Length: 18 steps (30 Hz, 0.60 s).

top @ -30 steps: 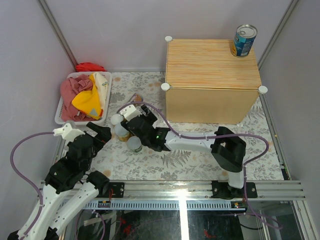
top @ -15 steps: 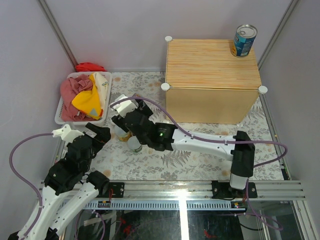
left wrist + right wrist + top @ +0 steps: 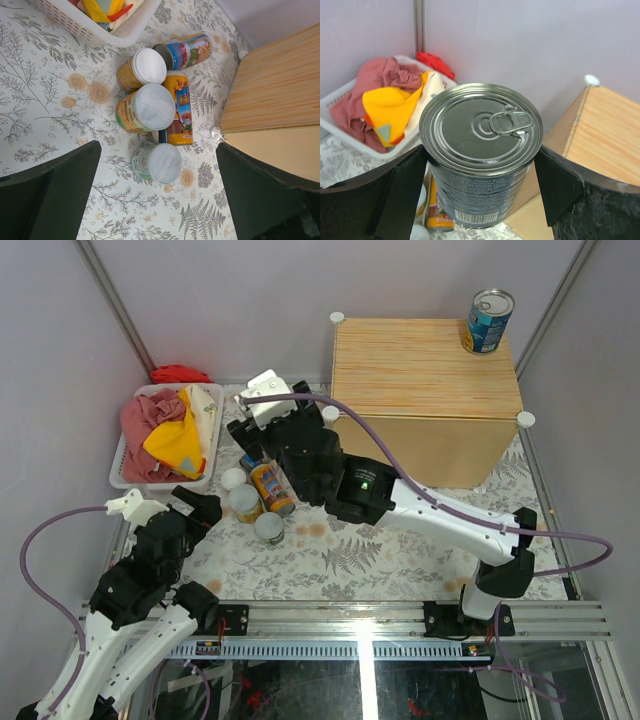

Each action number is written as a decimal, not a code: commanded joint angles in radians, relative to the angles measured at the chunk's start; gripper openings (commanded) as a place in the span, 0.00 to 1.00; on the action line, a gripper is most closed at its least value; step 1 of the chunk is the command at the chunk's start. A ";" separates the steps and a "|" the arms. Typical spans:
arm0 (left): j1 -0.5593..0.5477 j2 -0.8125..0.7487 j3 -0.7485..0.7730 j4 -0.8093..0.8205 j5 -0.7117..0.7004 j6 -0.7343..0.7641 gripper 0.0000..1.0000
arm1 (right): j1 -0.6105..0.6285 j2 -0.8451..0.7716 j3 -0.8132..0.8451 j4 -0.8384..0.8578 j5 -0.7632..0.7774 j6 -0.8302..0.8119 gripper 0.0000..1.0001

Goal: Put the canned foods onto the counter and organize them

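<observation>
With the right gripper point(image 3: 481, 167), held a cylindrical metal tin point(image 3: 481, 127) upright, matte black fingers point(image 3: 402, 195) clenched against its curved wall on either side; saw a flat silver top, stamped with concentric rings and fitted with a pull-tab, above a dark paper label with white print and a barcode; beyond that grip and off to its right, found the counter point(image 3: 425, 370), a boxy cabinet of pale, finely striped wood grain with round white knobs point(image 3: 330, 413) at its corners; well apart from the grip, at the far right corner of that top, noted a second tin point(image 3: 489, 320), blue-labelled and shiny-lidded, standing upright; to the left of the grip, saw a white plastic basket point(image 3: 213, 445) with slotted walls, heaped with soft crumpled cloths, a dusty red cloth point(image 3: 150, 425) and a yellow cloth point(image 3: 175, 445).

Had the left gripper point(image 3: 157, 200) spread wide and grasping nothing, its blunt dark fingers point(image 3: 50, 195) well apart above a table cover point(image 3: 50, 100) printed with grey leaves and tan roses; just ahead of those fingers, found a short can point(image 3: 157, 162) with a smooth pale lid; past it, a wide jar point(image 3: 142, 107), orange-yellow with a round white lid, and next beyond, a small jar point(image 3: 142, 67) in the same colours; just beside the wide jar on the right, a slim can point(image 3: 179, 107) lying on its side, glossy and multicoloured; farthest from the fingers, a lying tin point(image 3: 187, 49), blue pictured label, silver end turned toward the small jar.
</observation>
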 commanded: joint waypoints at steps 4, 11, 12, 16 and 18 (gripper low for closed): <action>-0.008 -0.009 -0.005 0.011 -0.035 -0.014 1.00 | -0.027 -0.126 0.151 0.204 0.125 -0.185 0.00; -0.008 0.001 -0.005 0.013 -0.029 -0.011 1.00 | -0.187 -0.200 0.132 0.191 0.137 -0.168 0.00; -0.008 0.002 -0.005 0.013 -0.028 -0.010 1.00 | -0.217 -0.208 0.130 0.186 0.137 -0.165 0.00; -0.008 0.011 -0.006 0.019 -0.021 -0.003 1.00 | -0.343 -0.233 0.118 0.151 0.120 -0.141 0.00; -0.008 0.013 -0.008 0.023 -0.019 -0.001 1.00 | -0.406 -0.244 0.105 0.135 0.112 -0.125 0.00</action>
